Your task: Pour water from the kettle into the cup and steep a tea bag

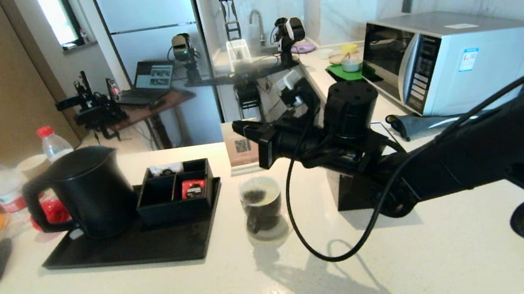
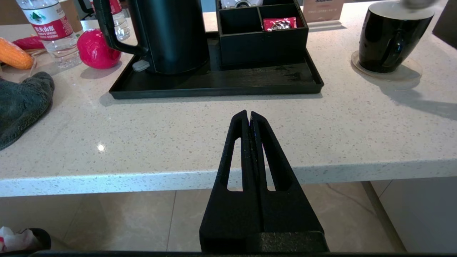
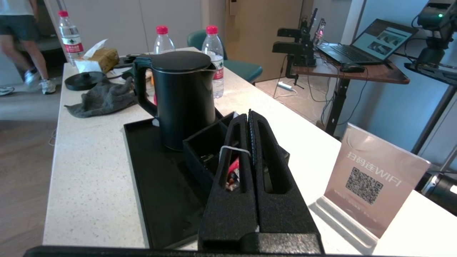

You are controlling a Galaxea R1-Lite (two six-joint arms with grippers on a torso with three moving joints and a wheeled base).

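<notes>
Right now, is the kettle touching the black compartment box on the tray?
Apart. The left wrist view shows a strip of tray between the kettle and the compartment box.

right gripper [image 1: 243,128] hangs above and just behind the cup [image 1: 262,208]; wifi sign [image 1: 241,153] right beside its tips. compartment box [image 1: 178,191] and kettle [image 1: 90,190] block further out on the tray [image 1: 120,253]. bare counter [image 1: 308,281] on the near side.
</notes>
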